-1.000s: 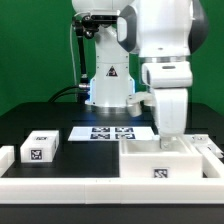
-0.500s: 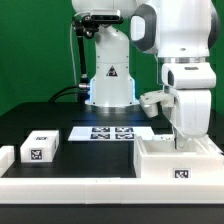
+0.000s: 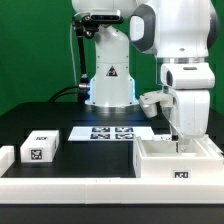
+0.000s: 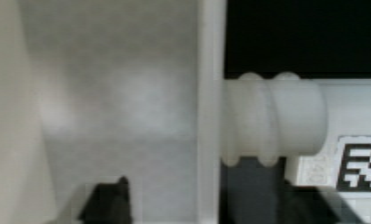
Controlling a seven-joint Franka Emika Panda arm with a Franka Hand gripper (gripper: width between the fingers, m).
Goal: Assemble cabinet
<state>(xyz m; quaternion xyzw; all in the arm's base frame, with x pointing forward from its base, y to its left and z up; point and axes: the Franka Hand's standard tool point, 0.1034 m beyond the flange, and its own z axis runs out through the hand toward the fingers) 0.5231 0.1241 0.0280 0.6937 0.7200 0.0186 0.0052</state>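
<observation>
The large white boxy plastic cabinet [image 3: 178, 166] stands lower right in the exterior view, the hand's fingers astride one of its walls. Only the wrist view shows its ribbed edge; the hand is opening, letting go.

Gripper [image 3: 178, 142] sits low, right at the large white boxy plastic cabinet body [image 3: 155, 165]. One of its walls stands between the gripper's fingers, so there's no sideways pass at this height. Wrist view: flat white panel [image 4: 155, 100] and ribbed white cylinder [image 4: 280, 115] crowd in close. Away from the gripper toward the exterior view's left, the black table [image 3: 85, 155] is open up to the small white tagged block [image 3: 40, 148]. The flat marker board [image 3: 112, 132] lies beyond that lane, and a long low white ledge [image 3: 60, 185] bounds its near side.
</observation>
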